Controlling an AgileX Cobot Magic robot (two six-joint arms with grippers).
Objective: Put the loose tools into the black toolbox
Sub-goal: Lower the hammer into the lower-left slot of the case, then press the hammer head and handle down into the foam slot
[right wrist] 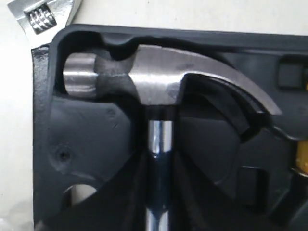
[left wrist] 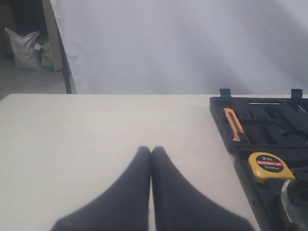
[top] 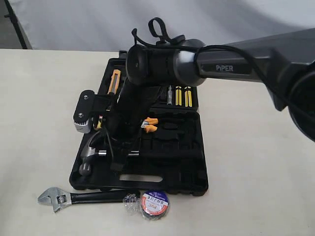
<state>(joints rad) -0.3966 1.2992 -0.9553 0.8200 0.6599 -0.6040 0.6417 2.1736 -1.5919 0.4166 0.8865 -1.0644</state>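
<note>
The black toolbox (top: 197, 162) lies open on the table. My right gripper (right wrist: 160, 159) is shut on the chrome shaft of the claw hammer (right wrist: 144, 77), whose head is in a shaped recess at the box's corner. In the exterior view the right gripper (top: 118, 155) reaches down over the hammer (top: 91, 153) at the box's front left. The adjustable wrench (top: 74, 198) and the black tape roll (top: 155, 204) lie on the table in front of the box. A corner of the wrench (right wrist: 43, 17) shows in the right wrist view. My left gripper (left wrist: 151, 150) is shut and empty above bare table, left of the toolbox (left wrist: 260, 120).
Inside the box sit a yellow tape measure (left wrist: 269, 167), an orange utility knife (top: 114, 81), orange-handled pliers (top: 150, 125) and yellow screwdrivers (top: 184, 96). A crumpled clear wrapper (top: 130, 201) lies beside the tape roll. The right arm (top: 236, 64) spans the box from the right.
</note>
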